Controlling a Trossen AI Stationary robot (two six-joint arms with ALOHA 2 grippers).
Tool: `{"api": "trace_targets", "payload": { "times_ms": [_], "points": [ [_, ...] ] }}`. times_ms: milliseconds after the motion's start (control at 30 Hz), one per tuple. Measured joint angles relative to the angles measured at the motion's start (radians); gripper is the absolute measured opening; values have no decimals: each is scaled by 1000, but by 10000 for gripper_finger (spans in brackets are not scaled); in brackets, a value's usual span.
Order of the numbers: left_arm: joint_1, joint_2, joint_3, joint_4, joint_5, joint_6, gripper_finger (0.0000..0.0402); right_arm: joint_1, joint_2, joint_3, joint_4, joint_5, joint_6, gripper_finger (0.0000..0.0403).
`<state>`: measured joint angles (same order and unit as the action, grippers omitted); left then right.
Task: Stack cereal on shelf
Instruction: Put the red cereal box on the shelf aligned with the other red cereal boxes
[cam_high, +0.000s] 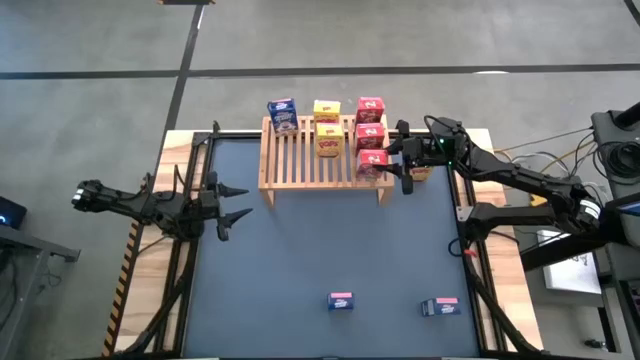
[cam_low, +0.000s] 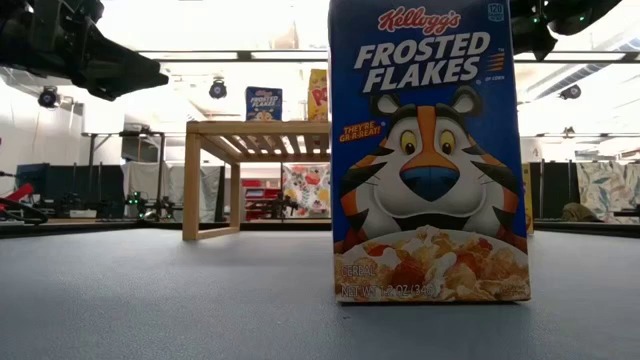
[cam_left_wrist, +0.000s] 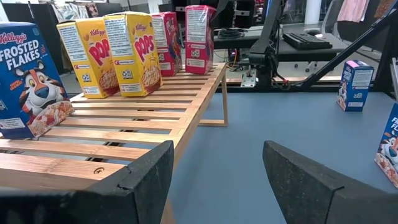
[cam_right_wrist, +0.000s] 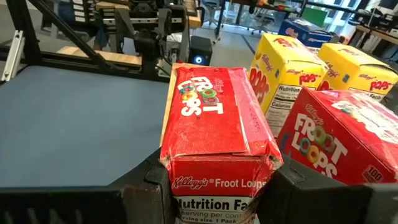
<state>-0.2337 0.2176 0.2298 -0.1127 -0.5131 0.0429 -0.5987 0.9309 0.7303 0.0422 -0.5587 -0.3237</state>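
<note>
Rack (cam_high: 310, 155): a light wooden slatted rack was set at the far middle of the dark table (cam_high: 300, 250).
Boxes on the rack: 6 were counted from above. 1 blue box (cam_high: 282, 115) was stood at the far left of the slats, 2 yellow boxes (cam_high: 327, 128) in the middle one behind the other, and 3 red boxes in a line along the right side.
Right gripper (cam_high: 400, 165): it was placed at the rack's right end, its fingers clamped on the nearest red box (cam_right_wrist: 214, 134), which was seen on the slats beside another red box (cam_right_wrist: 342, 143).
Left gripper (cam_high: 235, 203): it was held over the table's left edge, well apart from the rack, with its fingers (cam_left_wrist: 143, 180) spread and nothing between them.
Boxes on the table: 2 blue boxes were left near the front edge, one (cam_high: 341, 300) in the middle and one (cam_high: 439, 307) to the right, well apart from the rack.
Low view: 1 blue Frosted Flakes box (cam_low: 430, 150) was stood upright close to the camera.
</note>
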Motion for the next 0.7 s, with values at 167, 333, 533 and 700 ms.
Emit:
{"api": "trace_targets", "payload": {
  "times_ms": [167, 333, 533, 700],
  "points": [
    [0, 0, 0, 0, 0, 0, 231, 0, -5, 0, -7, 0, 14, 141],
    [0, 0, 0, 0, 0, 0, 231, -6, 2, 0, -13, 0, 37, 141],
    [0, 0, 0, 0, 0, 0, 231, -6, 5, 0, -14, -6, 39, 141],
    [0, 0, 0, 0, 0, 0, 231, -11, 6, 0, -13, -30, 49, 151]
  ]
}}
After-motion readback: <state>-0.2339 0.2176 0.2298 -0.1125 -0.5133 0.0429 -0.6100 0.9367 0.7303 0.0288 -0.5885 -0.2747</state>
